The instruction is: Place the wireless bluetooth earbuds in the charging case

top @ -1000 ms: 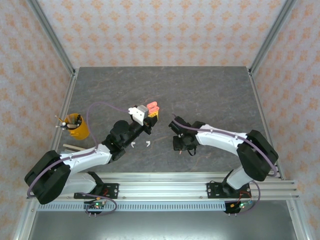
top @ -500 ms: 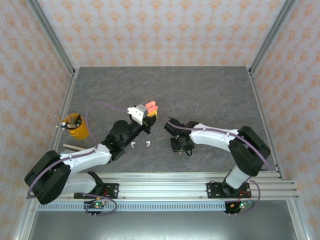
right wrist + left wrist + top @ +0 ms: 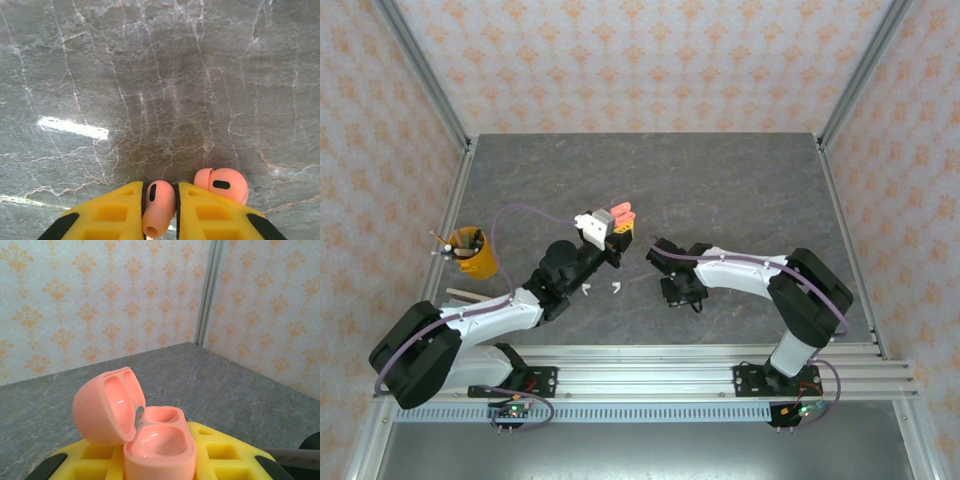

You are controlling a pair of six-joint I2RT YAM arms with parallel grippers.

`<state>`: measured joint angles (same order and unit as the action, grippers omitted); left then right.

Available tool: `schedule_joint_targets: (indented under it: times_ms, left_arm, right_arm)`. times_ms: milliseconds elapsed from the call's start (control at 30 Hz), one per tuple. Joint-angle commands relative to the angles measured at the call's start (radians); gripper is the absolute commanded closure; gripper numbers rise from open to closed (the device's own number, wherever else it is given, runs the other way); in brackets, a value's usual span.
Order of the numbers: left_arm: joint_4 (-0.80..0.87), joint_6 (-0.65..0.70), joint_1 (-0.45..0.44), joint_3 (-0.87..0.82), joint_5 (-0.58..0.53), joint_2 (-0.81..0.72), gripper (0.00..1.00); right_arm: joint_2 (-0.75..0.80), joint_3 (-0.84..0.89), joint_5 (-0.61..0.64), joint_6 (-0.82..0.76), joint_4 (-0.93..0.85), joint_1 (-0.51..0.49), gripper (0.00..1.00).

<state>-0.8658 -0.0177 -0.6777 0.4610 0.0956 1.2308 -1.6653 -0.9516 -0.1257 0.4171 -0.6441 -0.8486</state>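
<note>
**Top view:** The open coral-pink rounded plastic charging case [image 3: 622, 216] is held above the grey marble-patterned tabletop [image 3: 720, 180] by the left gripper [image 3: 613, 232]. Two tiny white stemmed earbuds [image 3: 617, 289] lie on the tabletop just in front of it. The right gripper [image 3: 682, 296] is pointed down at the tabletop, near the case but apart from it. An orange cup of pens [image 3: 472, 252] stands well apart at the left.

**Left wrist view:** The charging case [image 3: 157, 442] is clamped at its base, the left gripper [image 3: 156, 462] drawn in narrow around it. The lid is hinged open and leans left. Both wells are empty.

**Right wrist view:** A coral-pink stemmed earbud [image 3: 157, 204] is pinched in the right gripper [image 3: 160, 212], jaws almost closed on it. A second coral-pink earbud [image 3: 223, 184] lies on the tabletop just beside one finger. Whether the pinched one is lifted cannot be told.

**Risks:**
- The smooth rounded bud is caught only at the fingertips, so it could squirt out on lifting.
- The second bud could be nudged away by the nearby finger.
- The stem may not line up with a well, so the bud could jam or drop past the case.

**Versus the earlier frame:**
- The right arm has been swung left, closer to the case.
- Its jaws have been drawn in.
- The left arm, the case and the white earbuds are unmoved.
</note>
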Motion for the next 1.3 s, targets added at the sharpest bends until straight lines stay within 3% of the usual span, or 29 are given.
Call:
schedule_joint_targets:
  times_ms: [0,400,533,900,1267]
  left_arm:
    - [-0.025,0.018,0.012,-0.011,-0.012,-0.018,1.0]
    - [-0.018,0.016,0.012,-0.002,-0.006,-0.017,1.0]
    - [-0.019,0.009,0.012,-0.001,-0.006,-0.015,1.0]
    - [0.026,0.009,0.012,0.005,-0.009,-0.053,1.0]
    - [0.036,0.014,0.012,0.005,-0.01,-0.064,1.0]
  right_arm:
    - [0.014,-0.019,0.031,0.0,-0.029,-0.006,0.81]
    - [0.162,-0.016,0.051,0.026,0.003,-0.006,0.84]
    - [0.123,-0.04,0.074,-0.004,0.043,-0.004,0.84]
    - [-0.072,-0.147,-0.045,-0.028,0.199,0.075,0.84]
    - [-0.08,-0.122,-0.084,-0.054,0.219,0.111,0.83]
